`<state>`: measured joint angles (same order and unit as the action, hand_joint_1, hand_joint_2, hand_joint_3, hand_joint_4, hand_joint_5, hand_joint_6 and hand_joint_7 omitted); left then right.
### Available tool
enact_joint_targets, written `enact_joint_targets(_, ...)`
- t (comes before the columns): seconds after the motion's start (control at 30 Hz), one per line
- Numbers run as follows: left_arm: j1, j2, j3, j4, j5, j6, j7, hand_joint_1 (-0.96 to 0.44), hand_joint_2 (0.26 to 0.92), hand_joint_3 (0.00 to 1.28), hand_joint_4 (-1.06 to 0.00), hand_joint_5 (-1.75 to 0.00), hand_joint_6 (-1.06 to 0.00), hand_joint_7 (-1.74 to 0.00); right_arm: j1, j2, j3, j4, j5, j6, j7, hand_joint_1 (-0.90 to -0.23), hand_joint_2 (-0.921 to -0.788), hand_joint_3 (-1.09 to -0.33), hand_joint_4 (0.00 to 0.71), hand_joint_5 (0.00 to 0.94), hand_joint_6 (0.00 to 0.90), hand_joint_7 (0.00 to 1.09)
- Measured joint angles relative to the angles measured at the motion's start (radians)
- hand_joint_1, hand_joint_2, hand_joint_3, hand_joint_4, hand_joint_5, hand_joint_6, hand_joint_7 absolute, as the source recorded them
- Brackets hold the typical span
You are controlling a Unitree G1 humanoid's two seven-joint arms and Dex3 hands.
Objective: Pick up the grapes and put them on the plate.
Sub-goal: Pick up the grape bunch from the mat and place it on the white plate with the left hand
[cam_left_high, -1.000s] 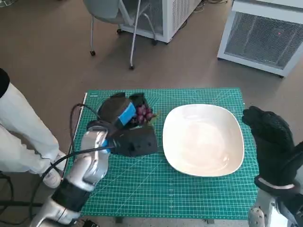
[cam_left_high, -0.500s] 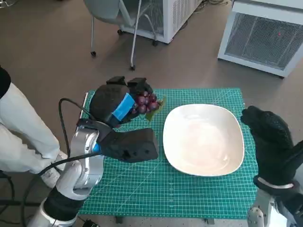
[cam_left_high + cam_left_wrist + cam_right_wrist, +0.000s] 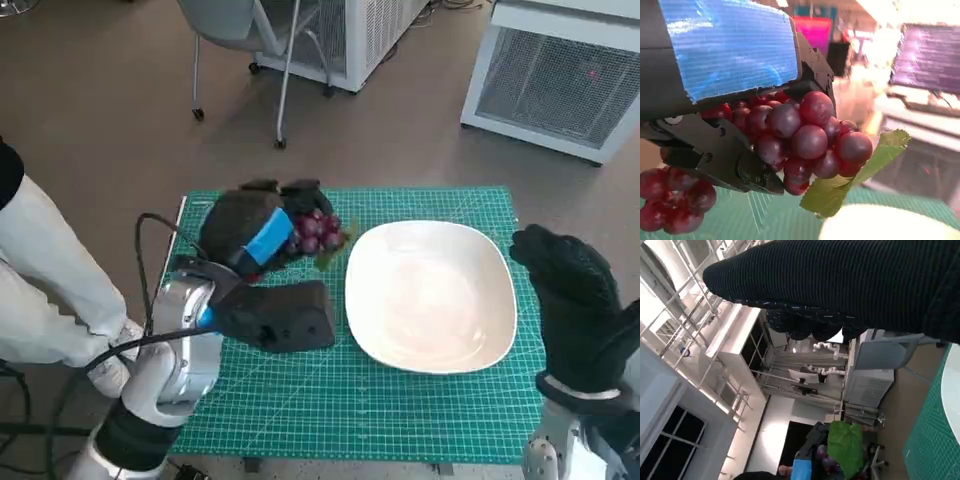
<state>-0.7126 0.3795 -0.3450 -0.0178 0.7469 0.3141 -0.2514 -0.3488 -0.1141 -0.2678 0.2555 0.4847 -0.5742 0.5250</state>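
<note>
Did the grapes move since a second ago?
Yes. The grapes, held by the left hand, have risen off the mat and shifted toward the plate, which stayed put.

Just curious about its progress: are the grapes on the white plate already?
No, the grapes are held by the left robot hand, beside the plate.

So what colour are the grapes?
The grapes are dark reddish purple, with a green leaf; the left wrist view shows them best.
</note>
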Motion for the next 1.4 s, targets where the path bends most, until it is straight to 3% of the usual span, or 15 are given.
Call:
enact_joint_targets(0.4, -0.153, -0.158, -0.121, 0.149, 0.0, -0.051, -0.042, 0.0, 0.905, 0.04, -0.77, -1.08, -0.67, -1.13, 0.013, 0.001, 0.0, -0.023, -0.007, 0.001, -0.01, -0.403, -0.921, -0.561, 0.623, 0.101, 0.306, 0.73)
enact_joint_targets(0.63, -0.245, -0.235, -0.163, 0.293, 0.001, -0.11, -0.028, 0.0, 0.908, 0.04, -0.76, -1.19, -0.68, -1.02, 0.025, -0.001, -0.005, -0.043, -0.006, 0.003, -0.013, -0.397, -0.921, -0.564, 0.624, 0.099, 0.306, 0.73)
enact_joint_targets(1.0, -0.312, -0.315, -0.178, 0.447, -0.007, -0.183, 0.008, 0.0, 0.92, 0.13, -0.6, -1.42, -0.6, -1.03, 0.041, 0.001, -0.006, -0.063, -0.015, 0.001, -0.033, -0.394, -0.921, -0.564, 0.624, 0.097, 0.304, 0.73)
enact_joint_targets(1.4, -0.345, -0.338, -0.191, 0.552, -0.001, -0.195, 0.017, 0.0, 0.921, 0.17, -0.56, -1.46, -0.56, -1.07, 0.051, 0.007, -0.004, -0.065, -0.02, -0.015, -0.051, -0.388, -0.921, -0.566, 0.624, 0.095, 0.301, 0.74)
